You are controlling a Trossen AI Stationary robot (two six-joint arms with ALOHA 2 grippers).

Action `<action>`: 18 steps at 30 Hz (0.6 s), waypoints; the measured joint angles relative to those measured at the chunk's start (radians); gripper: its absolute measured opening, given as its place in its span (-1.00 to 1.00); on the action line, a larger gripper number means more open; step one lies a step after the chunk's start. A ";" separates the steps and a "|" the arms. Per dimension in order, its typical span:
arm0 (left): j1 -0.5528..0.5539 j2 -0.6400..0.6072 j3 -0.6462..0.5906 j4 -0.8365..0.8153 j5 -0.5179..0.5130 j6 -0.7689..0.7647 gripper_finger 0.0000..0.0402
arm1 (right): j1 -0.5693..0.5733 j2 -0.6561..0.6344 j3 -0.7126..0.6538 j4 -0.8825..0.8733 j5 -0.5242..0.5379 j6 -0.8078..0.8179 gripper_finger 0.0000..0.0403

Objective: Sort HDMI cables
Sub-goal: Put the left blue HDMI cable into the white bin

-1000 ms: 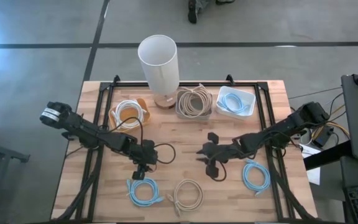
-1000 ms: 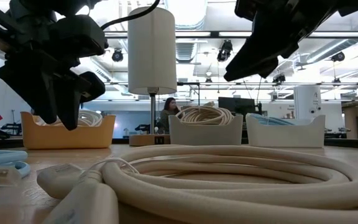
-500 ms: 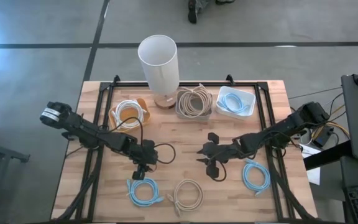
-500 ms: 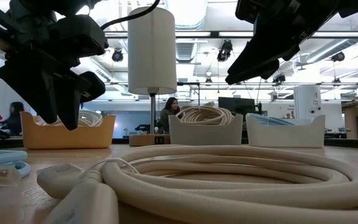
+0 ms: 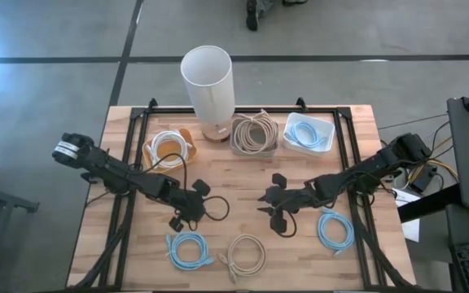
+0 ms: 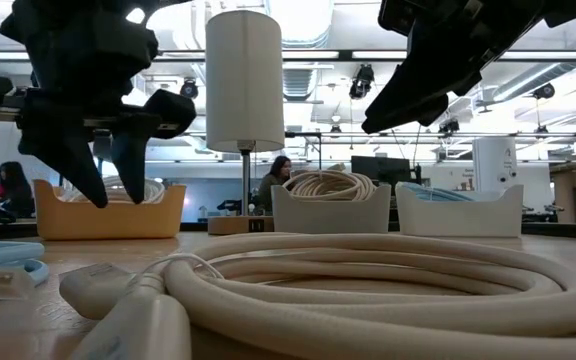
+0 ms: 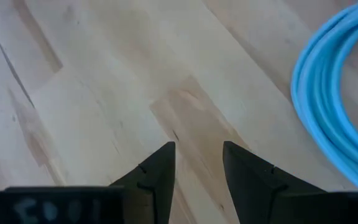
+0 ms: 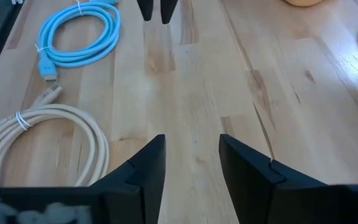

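Cables, HDMI, coiled. Loose on the wooden table (image 5: 243, 175) near its front edge: light blue coil (image 5: 188, 249), beige coil (image 5: 247, 254), second light blue coil (image 5: 335, 229) further right. Sorted along the back edge: white coil in orange tray (image 5: 169, 148), beige coils in grey tray (image 5: 255, 133), light blue coil in white tray (image 5: 309, 133). Tall white cylinder (image 5: 208, 83) stands behind the trays.

Left gripper (image 5: 183, 215): above bare wood just beside the first blue coil, fingers apart, empty. Right gripper (image 5: 273, 213): mid-table, fingers apart, empty.
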 joint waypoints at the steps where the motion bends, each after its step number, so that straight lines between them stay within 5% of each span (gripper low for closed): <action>1: 0.000 0.000 0.000 0.010 -0.003 -0.013 -0.30 | 0.000 0.000 0.000 0.000 0.000 0.000 -0.29; 7: 0.000 0.013 0.000 0.175 -0.011 -0.113 -0.30 | -0.002 0.000 0.000 0.000 0.001 0.000 -0.32; 10: -0.005 0.013 0.000 0.228 -0.008 -0.304 -0.30 | -0.002 0.000 -0.001 0.001 0.001 0.000 -0.34; 14: -0.005 0.013 -0.005 0.217 -0.005 -0.612 -0.30 | -0.002 0.000 -0.004 0.001 0.001 0.007 -0.35; 18: -0.005 0.013 -0.017 0.137 0.065 -0.651 -0.30 | -0.002 0.000 -0.004 0.005 0.002 0.011 -0.33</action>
